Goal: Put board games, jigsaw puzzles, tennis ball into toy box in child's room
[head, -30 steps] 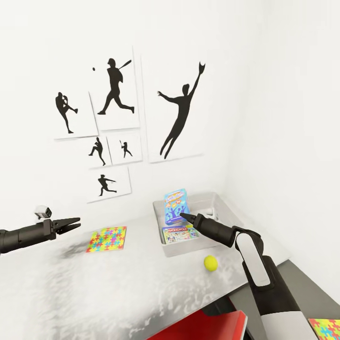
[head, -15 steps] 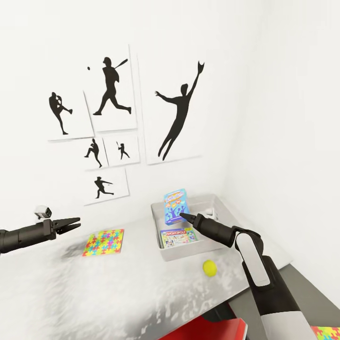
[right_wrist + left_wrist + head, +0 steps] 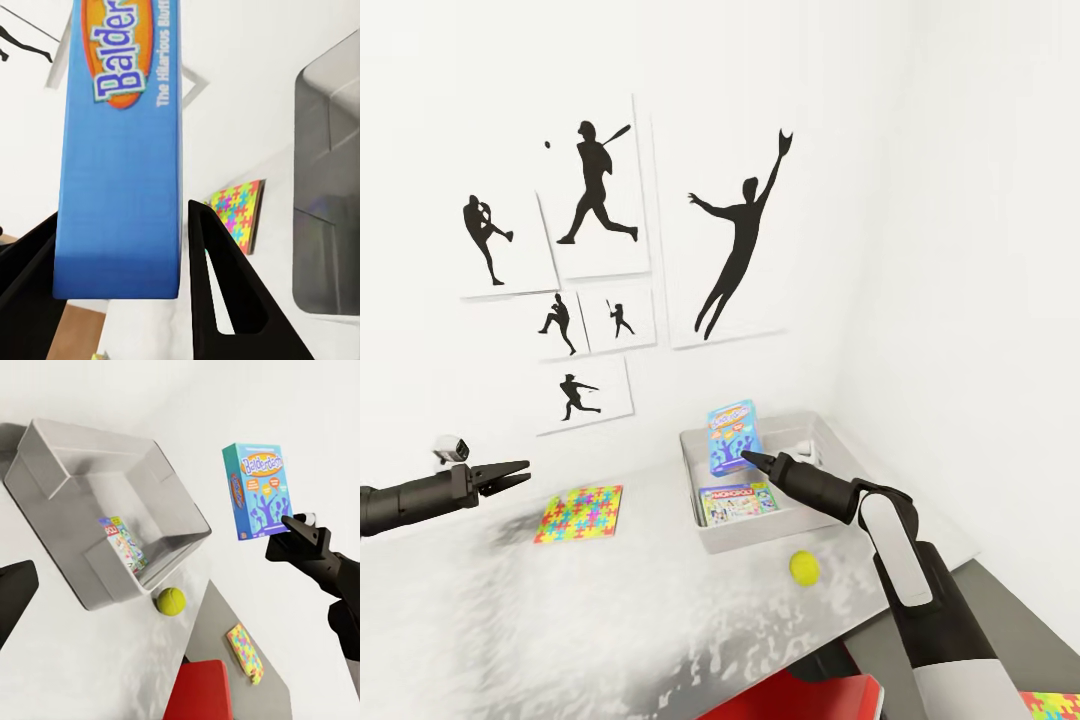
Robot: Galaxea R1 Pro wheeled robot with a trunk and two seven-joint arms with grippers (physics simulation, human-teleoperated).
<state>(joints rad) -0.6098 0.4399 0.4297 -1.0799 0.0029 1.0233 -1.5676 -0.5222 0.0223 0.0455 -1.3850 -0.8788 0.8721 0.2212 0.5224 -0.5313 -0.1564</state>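
Note:
My right gripper [image 3: 747, 458] is shut on a blue board game [image 3: 731, 435], holding it upright in the air; in the head view it overlaps the far left part of the toy box [image 3: 755, 534]. A second board game [image 3: 737, 502] with white and red print lies inside that grey tray. The yellow tennis ball [image 3: 804, 568] rests on the table [image 3: 610, 610] just in front of the tray. One jigsaw puzzle [image 3: 581, 513] lies flat on the table to the left. My left gripper [image 3: 512, 470] hovers open above the table's left side, apart from everything.
Another jigsaw-patterned sheet [image 3: 1052, 702] lies low at the right, beyond the table. A red object [image 3: 815, 697] sits under the table's front edge. A small white device [image 3: 450, 447] is the camera on my left wrist. Baseball silhouettes [image 3: 735, 235] hang on the wall behind.
The head camera shifted a little one second ago, then settled. Both arms keep their pose, and the blue board game stays in my right gripper.

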